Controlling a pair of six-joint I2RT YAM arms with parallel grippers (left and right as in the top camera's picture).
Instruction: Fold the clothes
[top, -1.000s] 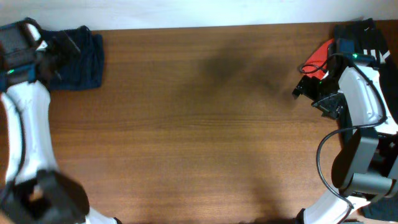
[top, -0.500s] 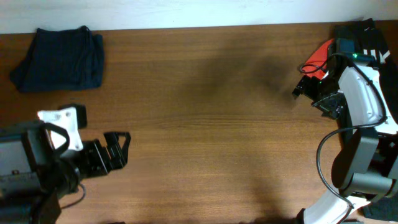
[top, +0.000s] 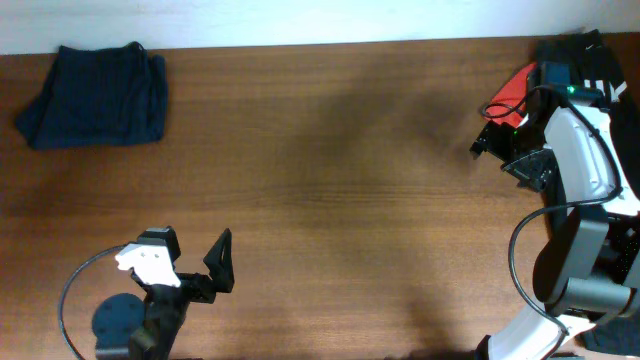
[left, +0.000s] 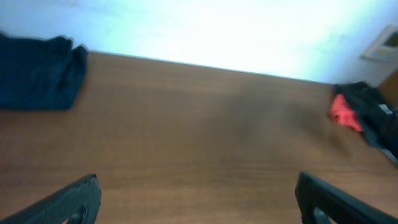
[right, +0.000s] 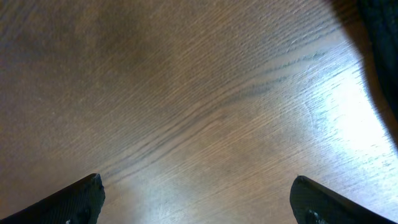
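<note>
A folded dark blue garment (top: 95, 95) lies at the table's far left corner; it also shows in the left wrist view (left: 37, 73). A pile of red and black clothes (top: 545, 70) sits at the far right corner, and shows in the left wrist view (left: 357, 115). My left gripper (top: 215, 275) is open and empty near the table's front left, far from both. My right gripper (top: 485, 135) is open and empty over bare wood just left of the pile. A dark cloth edge (right: 379, 43) shows at the top right of the right wrist view.
The brown wooden table (top: 340, 200) spans the view. The right arm's white body and cables (top: 580, 190) stand along the right edge. A white wall runs behind the table's far edge.
My left arm has swung away from the blue garment at the far left corner down to the table's front left. The garment stays folded in place. The right arm has not moved.
</note>
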